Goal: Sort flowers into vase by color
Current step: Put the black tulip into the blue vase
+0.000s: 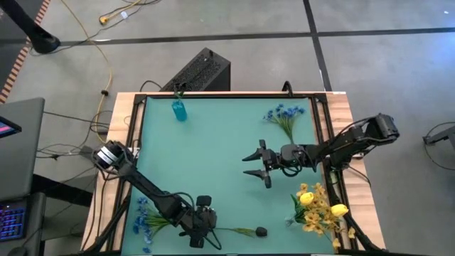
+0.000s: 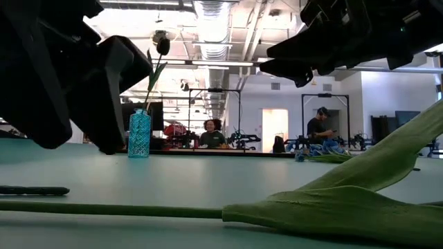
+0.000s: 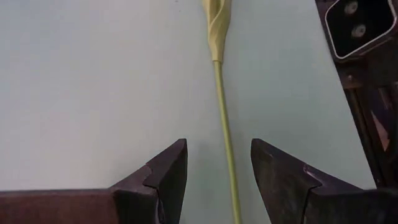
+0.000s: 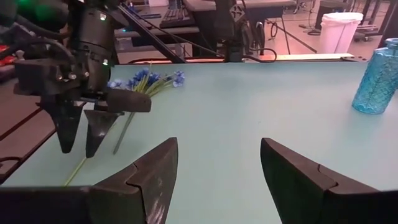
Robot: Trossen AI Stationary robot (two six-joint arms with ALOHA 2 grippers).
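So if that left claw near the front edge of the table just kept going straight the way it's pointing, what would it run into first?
The left gripper stands open astride a thin green stem lying on the teal mat. Pushing straight on, it would run down into the mat and that stem first. Height above the mat is unclear.

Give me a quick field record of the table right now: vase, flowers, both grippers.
vase: blue vase at the far left of the mat, one dark bud stem in it
blue flowers: one bunch far right, one near left
yellow flowers: bunch near right
loose stem: dark bud stem lying flat near the front edge
left gripper: jaws open, straddling the loose stem
right gripper: jaws open, empty, above mid-mat
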